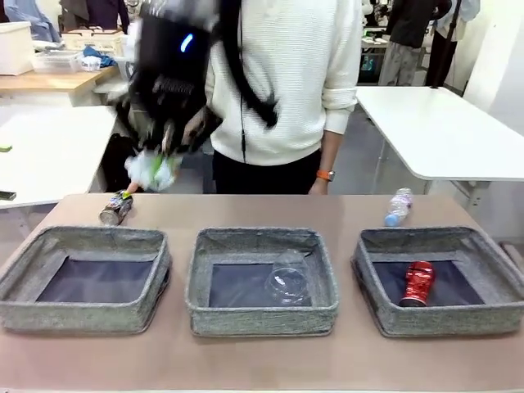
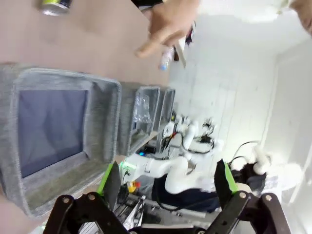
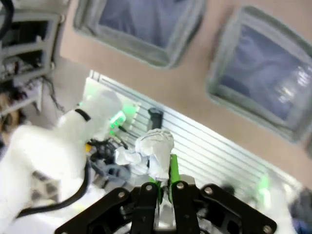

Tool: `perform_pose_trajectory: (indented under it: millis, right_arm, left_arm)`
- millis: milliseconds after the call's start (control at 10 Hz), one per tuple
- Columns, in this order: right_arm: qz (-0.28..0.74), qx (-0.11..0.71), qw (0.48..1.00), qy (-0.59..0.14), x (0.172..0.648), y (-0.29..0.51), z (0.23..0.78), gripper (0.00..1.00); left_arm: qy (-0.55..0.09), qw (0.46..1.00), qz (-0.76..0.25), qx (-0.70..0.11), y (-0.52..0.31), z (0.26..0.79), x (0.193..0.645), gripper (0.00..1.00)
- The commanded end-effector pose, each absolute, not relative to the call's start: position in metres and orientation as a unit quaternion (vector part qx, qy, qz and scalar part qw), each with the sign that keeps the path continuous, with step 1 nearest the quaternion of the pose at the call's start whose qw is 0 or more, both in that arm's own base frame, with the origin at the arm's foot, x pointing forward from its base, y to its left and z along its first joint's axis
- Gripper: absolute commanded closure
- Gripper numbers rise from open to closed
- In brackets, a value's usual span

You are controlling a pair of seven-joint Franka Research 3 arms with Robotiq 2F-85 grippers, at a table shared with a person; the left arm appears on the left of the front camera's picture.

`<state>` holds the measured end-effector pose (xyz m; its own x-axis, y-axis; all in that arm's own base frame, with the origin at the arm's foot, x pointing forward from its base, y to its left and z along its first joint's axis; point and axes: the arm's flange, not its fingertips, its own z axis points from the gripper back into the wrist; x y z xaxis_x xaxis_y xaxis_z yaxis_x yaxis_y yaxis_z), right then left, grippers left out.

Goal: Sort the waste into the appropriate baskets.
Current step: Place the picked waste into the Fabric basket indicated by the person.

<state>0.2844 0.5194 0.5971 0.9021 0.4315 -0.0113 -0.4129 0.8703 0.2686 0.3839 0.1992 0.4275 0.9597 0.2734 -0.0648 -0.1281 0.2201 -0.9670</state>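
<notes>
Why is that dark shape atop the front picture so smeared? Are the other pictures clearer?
Front view: the right hand and the crumpled white paper wad it grips are smeared, likely by motion, while the baskets look sharp. Right wrist view: the wad is crisp, the baskets behind it soft. Left wrist view: the wide lens bends the basket edges, and glare whitens the upper right.

We log grey woven baskets (image 1: 82, 315), dark blue-grey bottoms; red can (image 1: 417, 282); white paper wad (image 3: 155, 144); brown counter (image 1: 262, 360).
</notes>
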Motion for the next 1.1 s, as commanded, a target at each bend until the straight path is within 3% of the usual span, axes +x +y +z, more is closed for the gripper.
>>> perform_pose_trajectory:
  millis: [0, 100, 200, 300, 400, 500, 600, 1000]
  right_arm:
    - [0.285, 0.169, 0.943, 0.021, 0.299, 0.585, 0.534, 0.93]
    - [0.256, 0.178, 0.950, -0.032, 0.300, 0.617, 0.499, 0.93]
    - [0.187, 0.182, 0.964, -0.058, 0.308, 0.636, 0.469, 0.93]
    - [0.173, 0.162, 0.970, -0.051, 0.312, 0.630, 0.466, 0.93]
    - [0.251, 0.177, 0.951, -0.014, 0.287, 0.619, 0.464, 0.93]
    - [0.251, 0.177, 0.951, -0.014, 0.287, 0.619, 0.464, 0.93]
    - [0.219, 0.180, 0.958, -0.030, 0.305, 0.630, 0.438, 0.93]
    - [0.201, 0.183, 0.953, -0.137, 0.317, 0.627, 0.430, 0.93]
  left_arm:
    - [-0.095, 0.738, 0.141, -0.653, 0.217, 0.425, 0.378, 0.00]
    - [-0.109, 0.740, 0.153, -0.646, 0.224, 0.420, 0.377, 0.00]
    - [-0.060, 0.753, 0.126, -0.643, 0.226, 0.413, 0.376, 0.00]
    - [-0.084, 0.752, 0.165, -0.632, 0.229, 0.416, 0.373, 0.00]
    - [-0.084, 0.752, 0.165, -0.632, 0.229, 0.416, 0.373, 0.00]
    - [-0.084, 0.752, 0.165, -0.632, 0.229, 0.416, 0.373, 0.00]
    - [-0.084, 0.752, 0.165, -0.632, 0.229, 0.416, 0.373, 0.00]
    - [-0.084, 0.752, 0.165, -0.632, 0.229, 0.416, 0.373, 0.00]
